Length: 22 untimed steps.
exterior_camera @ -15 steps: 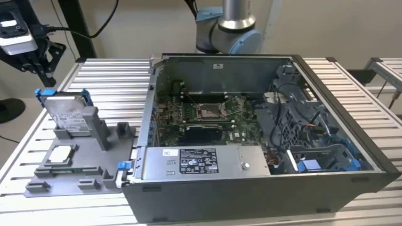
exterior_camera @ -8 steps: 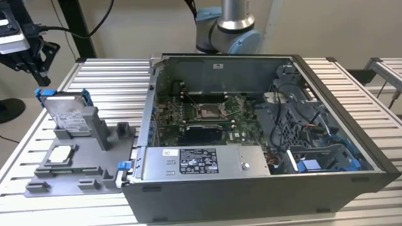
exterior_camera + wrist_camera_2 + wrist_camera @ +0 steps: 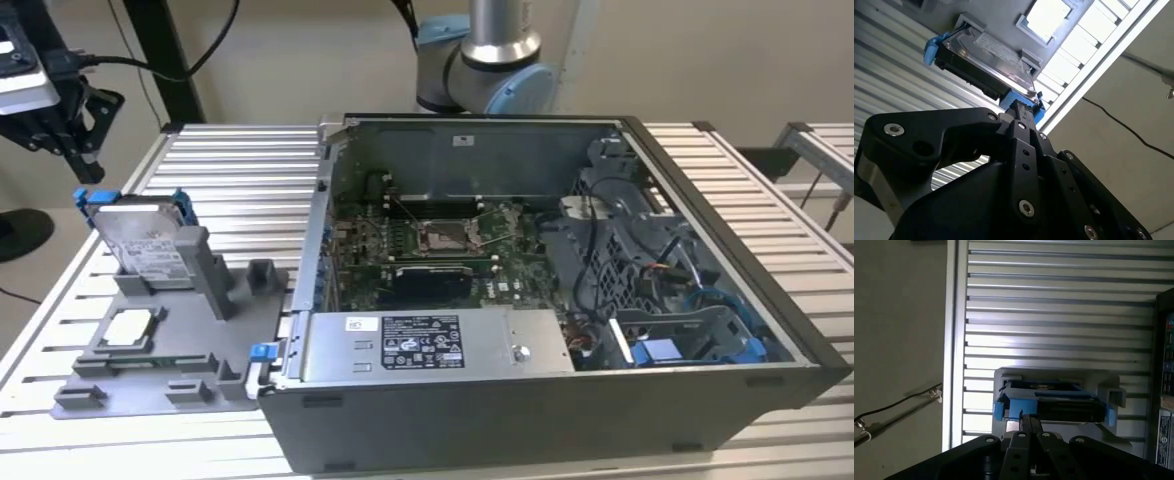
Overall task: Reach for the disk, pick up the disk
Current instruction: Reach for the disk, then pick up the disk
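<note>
Counting one gripper (image 3: 1028, 419), pressed together, empty, clear of one disk (image 3: 144, 243) upright in one grey holder (image 3: 187, 362); one square chip (image 3: 130, 327) lying flat nearby.

- The disk (image 3: 961, 57), close ahead of the gripper (image 3: 1018, 109), has a white label (image 3: 1000, 50); its print is too small to read.
- The case label (image 3: 418, 343), far from the gripper, is too small too.

Robotics lab bench, slatted metal table (image 3: 240, 170), opened computer case (image 3: 534, 420), robot arm (image 3: 497, 50) behind
</note>
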Motion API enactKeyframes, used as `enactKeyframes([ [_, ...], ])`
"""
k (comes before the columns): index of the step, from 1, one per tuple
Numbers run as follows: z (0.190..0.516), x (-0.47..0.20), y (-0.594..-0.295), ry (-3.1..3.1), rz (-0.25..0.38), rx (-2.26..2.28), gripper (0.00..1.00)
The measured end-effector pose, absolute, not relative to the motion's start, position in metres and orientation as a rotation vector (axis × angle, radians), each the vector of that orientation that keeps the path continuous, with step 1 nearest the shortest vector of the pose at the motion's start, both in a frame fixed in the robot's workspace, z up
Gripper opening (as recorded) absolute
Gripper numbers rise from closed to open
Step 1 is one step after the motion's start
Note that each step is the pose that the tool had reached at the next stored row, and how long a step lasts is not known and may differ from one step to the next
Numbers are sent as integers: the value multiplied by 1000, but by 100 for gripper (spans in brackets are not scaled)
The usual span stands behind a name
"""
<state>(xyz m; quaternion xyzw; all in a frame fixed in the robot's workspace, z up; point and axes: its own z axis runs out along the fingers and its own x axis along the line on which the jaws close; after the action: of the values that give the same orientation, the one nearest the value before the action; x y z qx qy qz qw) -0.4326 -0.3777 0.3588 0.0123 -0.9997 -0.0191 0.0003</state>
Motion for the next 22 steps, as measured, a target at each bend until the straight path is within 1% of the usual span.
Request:
enactKeyframes([
  [22,359,-433,-378,-3063,-58,658,0],
])
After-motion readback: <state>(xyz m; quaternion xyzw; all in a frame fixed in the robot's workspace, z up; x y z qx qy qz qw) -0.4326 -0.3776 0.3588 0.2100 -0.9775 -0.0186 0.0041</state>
